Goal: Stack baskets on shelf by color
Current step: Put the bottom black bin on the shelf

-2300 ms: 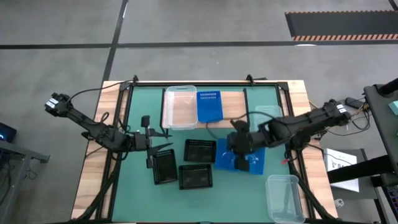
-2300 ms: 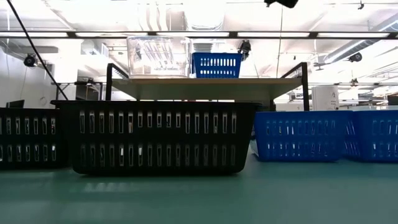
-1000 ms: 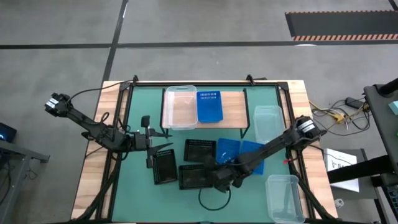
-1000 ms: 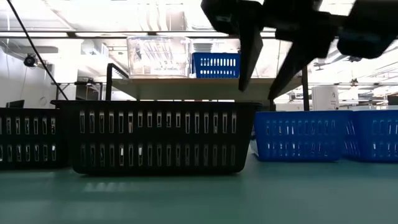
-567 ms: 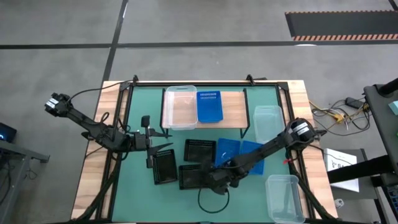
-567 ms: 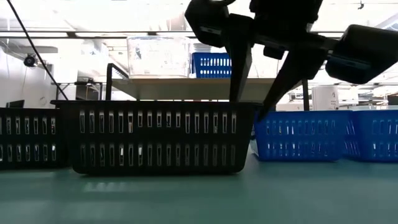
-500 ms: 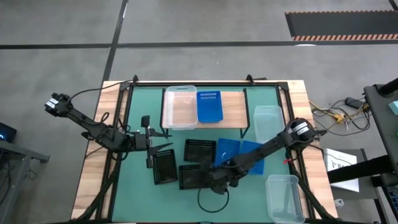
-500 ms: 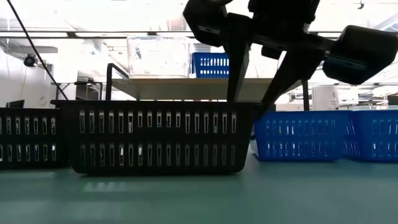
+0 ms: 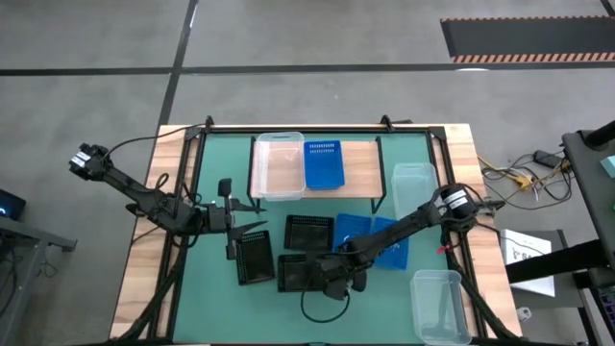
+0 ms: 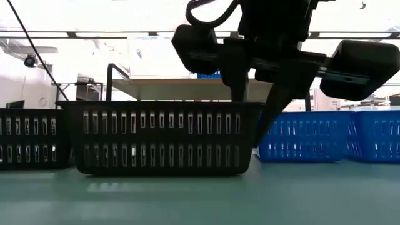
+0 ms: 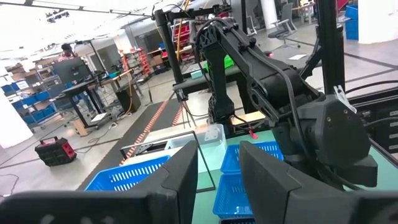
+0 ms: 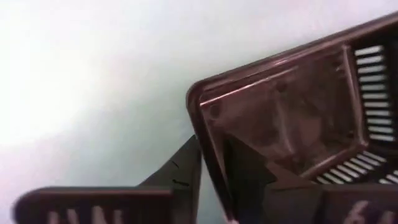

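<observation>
Three black mesh baskets stand on the green table; the nearest one [image 9: 300, 273] fills the low view [image 10: 156, 137]. My right gripper [image 9: 332, 279] [image 10: 253, 119] has come down at its right end and is closing on that end's wall. Two blue baskets [image 9: 373, 237] sit to its right. On the shelf [image 9: 360, 159] rest a clear tub [image 9: 279, 165] and a blue basket [image 9: 324, 163]. My left gripper [image 9: 256, 217] [image 11: 217, 174] waits open by the table's left side, touching nothing. My right gripper [image 12: 211, 168] is about to pinch the right end wall of the near black basket just below its rim [image 12: 210, 146], close to a corner. One finger [image 12: 249, 174] is inside the basket and one [image 12: 186, 165] outside. The fingers come from above, pointing down. The basket's bottom rests on the table.
Two more clear tubs lie on the table's right side, one far [image 9: 413, 187] and one at the near right corner [image 9: 440, 306]. The other black baskets [image 9: 308, 232] [image 9: 254, 258] stand close to the near one. A cable loops in the air from my right arm.
My right gripper has moved a little toward the table's left and come down, so its fingers now straddle the near black basket's right end wall. The basket has shifted slightly on the table.
</observation>
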`<state>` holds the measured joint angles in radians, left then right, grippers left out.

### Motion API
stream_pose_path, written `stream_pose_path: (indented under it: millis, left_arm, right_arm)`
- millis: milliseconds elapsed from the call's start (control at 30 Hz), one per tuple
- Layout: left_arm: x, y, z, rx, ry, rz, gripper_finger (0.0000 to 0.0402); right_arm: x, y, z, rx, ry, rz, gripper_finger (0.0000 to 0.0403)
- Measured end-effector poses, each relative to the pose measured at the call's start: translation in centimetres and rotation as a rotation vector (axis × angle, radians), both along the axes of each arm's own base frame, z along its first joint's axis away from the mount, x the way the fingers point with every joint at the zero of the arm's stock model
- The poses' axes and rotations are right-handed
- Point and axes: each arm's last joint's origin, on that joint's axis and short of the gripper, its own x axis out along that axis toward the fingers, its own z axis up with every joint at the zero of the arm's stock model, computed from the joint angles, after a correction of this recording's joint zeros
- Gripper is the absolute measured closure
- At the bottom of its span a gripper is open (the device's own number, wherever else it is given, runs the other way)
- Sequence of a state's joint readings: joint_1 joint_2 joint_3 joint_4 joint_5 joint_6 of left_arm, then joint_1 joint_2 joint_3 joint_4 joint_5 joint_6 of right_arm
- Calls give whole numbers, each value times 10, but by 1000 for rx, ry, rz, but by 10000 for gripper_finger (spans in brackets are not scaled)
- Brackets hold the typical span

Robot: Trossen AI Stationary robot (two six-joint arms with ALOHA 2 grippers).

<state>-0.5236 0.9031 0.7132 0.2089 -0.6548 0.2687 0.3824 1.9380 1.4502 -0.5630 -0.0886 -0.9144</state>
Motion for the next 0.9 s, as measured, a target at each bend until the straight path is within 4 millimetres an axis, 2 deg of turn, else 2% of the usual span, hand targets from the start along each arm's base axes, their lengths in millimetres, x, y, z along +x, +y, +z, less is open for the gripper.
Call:
stream_pose_path:
  millis: [133, 400, 667, 900]
  left_arm:
    - [0, 0, 0, 0, 0, -2, 299]
    - [0, 0, 0, 0, 0, -7, 299]
    - [0, 0, 0, -1, -2, -6, 299]
    - [0, 0, 0, -1, -2, -7, 299]
  right_arm:
    - [-1, 1, 6, 2, -17, 17, 388]
    - [-6, 2, 36, 65, -88, -45, 394]
    - [-4, 8, 100, 199, -221, -155, 394]
    - [-14, 0, 154, 241, -313, -321, 394]
